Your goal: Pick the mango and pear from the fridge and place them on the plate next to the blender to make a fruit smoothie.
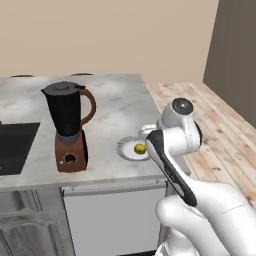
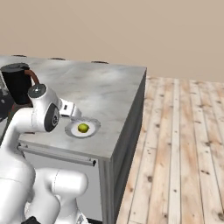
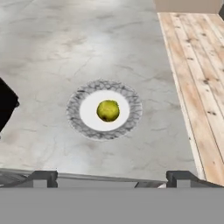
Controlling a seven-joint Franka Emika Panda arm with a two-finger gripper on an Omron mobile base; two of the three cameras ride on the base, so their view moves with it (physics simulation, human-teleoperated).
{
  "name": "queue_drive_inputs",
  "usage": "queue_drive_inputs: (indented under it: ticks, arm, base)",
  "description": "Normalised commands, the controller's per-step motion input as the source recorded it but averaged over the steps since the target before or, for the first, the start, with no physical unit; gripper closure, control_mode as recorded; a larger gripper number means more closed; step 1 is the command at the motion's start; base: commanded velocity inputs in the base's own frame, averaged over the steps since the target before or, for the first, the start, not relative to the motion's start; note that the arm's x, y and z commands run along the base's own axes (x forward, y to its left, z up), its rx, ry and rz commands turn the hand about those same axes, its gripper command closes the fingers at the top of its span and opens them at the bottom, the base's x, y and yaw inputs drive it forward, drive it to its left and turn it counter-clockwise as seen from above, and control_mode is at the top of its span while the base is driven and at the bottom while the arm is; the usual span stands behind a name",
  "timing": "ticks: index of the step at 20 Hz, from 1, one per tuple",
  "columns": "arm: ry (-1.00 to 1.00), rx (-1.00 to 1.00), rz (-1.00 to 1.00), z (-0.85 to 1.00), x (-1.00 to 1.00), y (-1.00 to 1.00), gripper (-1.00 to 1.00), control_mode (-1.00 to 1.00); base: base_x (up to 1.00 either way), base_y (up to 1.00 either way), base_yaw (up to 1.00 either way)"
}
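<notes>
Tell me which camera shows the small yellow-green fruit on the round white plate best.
The hand view: the small yellow-green fruit sits unobstructed in the middle of the round white plate. The left base view has the arm partly hiding it; the right base view shows it whole but tiny.

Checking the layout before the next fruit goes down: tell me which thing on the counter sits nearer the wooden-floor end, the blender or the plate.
The plate, white with a grey patterned rim and a yellow-green fruit on it. It lies near the counter corner; the black-jugged blender stands further in.
</notes>
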Motion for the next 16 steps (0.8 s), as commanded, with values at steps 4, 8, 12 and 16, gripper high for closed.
queue_drive_inputs:
  ticks: [4,8,12,16]
  arm:
    - [-0.06,0.05,0.05,0.74,-1.00,0.00,-1.00,-1.00]
    - [-0.03,0.00,0.00,0.03,-0.50,0.00,-1.00,1.00]
    - [0.00,0.00,0.00,0.00,0.00,0.00,-1.00,1.00]
    - [0.00,0.00,0.00,0.00,0.00,0.00,-1.00,1.00]
  base:
    - [0.00,0.00,0.00]
    - [-0.50,0.00,0.01]
    - [-0.92,0.21,0.68]
    - [-0.18,0.16,1.00]
